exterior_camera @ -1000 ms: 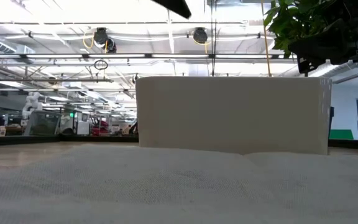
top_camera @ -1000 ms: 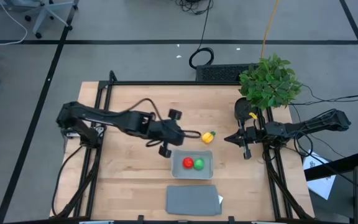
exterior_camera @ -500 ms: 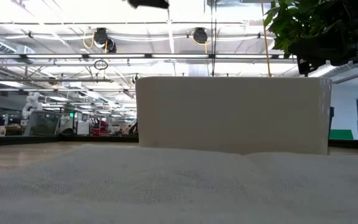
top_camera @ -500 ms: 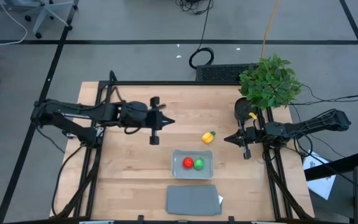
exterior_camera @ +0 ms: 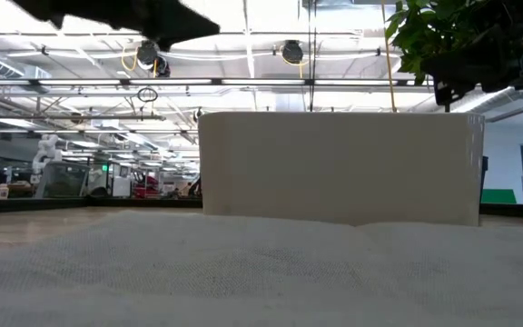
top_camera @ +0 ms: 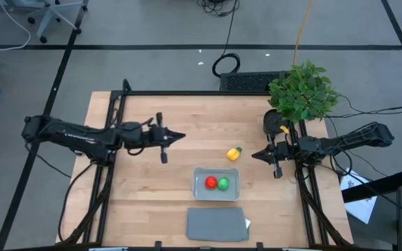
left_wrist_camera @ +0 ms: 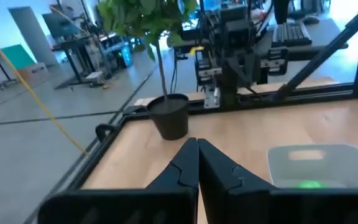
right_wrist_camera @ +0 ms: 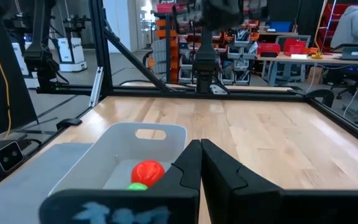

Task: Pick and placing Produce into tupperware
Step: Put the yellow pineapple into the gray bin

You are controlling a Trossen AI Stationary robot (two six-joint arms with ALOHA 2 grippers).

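Observation:
The tupperware [top_camera: 216,183] sits at the table's near middle. The red piece [top_camera: 211,183] and the green piece [top_camera: 223,184] lie inside it. The yellow piece with a green tip [top_camera: 234,153] lies on the wood just beyond the tupperware's far right corner. My left gripper [top_camera: 179,137] is shut, above the table left of centre, pointing right. My right gripper [top_camera: 255,155] is shut, right of the yellow piece, pointing left. The right wrist view shows the tupperware [right_wrist_camera: 135,152] with the red piece [right_wrist_camera: 148,170] and a sliver of green [right_wrist_camera: 137,186].
The flat grey cloth [top_camera: 217,224] lies at the near edge, in front of the tupperware. A potted leafy plant [top_camera: 302,90] stands at the far right corner, its pot [left_wrist_camera: 171,115] on the wood. Bare wood lies between the two grippers. A black frame rims the table.
My left arm has drawn back from over the tupperware's far left corner toward the table's left edge, its gripper ending left of centre. The right arm, the produce and the tupperware have kept still.

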